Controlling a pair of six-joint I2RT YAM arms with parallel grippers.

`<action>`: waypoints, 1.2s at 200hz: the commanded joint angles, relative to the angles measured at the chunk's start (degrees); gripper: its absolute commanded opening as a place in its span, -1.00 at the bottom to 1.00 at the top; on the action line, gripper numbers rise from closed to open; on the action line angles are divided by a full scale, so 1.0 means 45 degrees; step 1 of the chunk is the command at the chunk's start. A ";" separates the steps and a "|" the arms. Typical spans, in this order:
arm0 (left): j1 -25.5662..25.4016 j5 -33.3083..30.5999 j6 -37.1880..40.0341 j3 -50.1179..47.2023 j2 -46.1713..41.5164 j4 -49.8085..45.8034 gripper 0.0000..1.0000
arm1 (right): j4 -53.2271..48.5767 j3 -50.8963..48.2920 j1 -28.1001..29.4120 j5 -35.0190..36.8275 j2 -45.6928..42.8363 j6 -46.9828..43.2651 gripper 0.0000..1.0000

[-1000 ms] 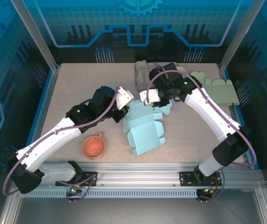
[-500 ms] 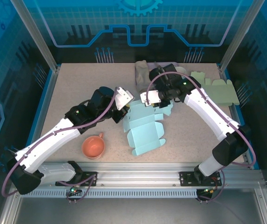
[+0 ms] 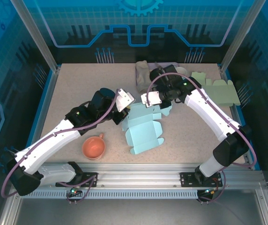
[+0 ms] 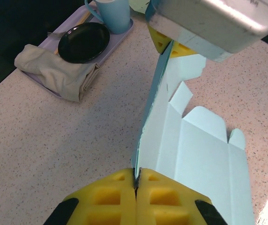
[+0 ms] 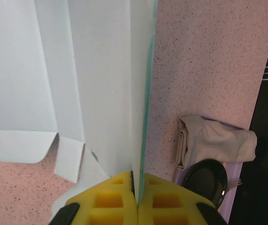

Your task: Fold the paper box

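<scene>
Top external view, contents of the table (image 3: 78, 84):

1. Paper box (image 3: 142, 136): light blue, an unfolded blank near the middle of the table between the two arms. Most of it hangs above the table from the two grippers. One long panel along its far-left side is held on edge.
2. Orange cup (image 3: 93, 147): upright, near the front edge, left of the box and apart from it.
3. Green cardboard blank (image 3: 220, 91): flat, in the far right corner, well apart from the blue one.

Left wrist view:

4. Left gripper (image 4: 136, 180): yellow pads (image 4: 108, 192) pressed together on the near end of the raised panel, with only the thin card edge between them.
5. Tray (image 4: 124, 33): lavender, at the far edge of the table. It carries a crumpled beige cloth (image 4: 54, 72), a black dish (image 4: 83, 42), a blue cup (image 4: 113, 11) and a fork (image 4: 54, 33) beside the dish.

Right wrist view:

6. Right gripper (image 5: 136, 185): yellow pads closed tight on the opposite end of the same raised panel. The card rises straight from the pads, edge-on to the camera, and the flat flaps spread out to one side above the speckled surface.
</scene>
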 commanded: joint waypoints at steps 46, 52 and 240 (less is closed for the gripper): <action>-0.0080 -0.1908 -0.1226 -0.0793 -0.1127 0.1445 -0.26 | -0.1422 0.0221 -0.0670 0.0284 0.0223 0.1127 -1.00; -0.0076 -0.2244 -0.1527 -0.1188 -0.1430 0.1876 -0.15 | -0.1525 0.0237 -0.0796 0.0160 0.0217 0.1427 -1.00; 0.2249 -0.0034 -0.7438 -0.1314 0.1274 0.2740 0.06 | -0.1014 -0.1037 -0.1349 0.0371 -0.0133 0.6077 -1.00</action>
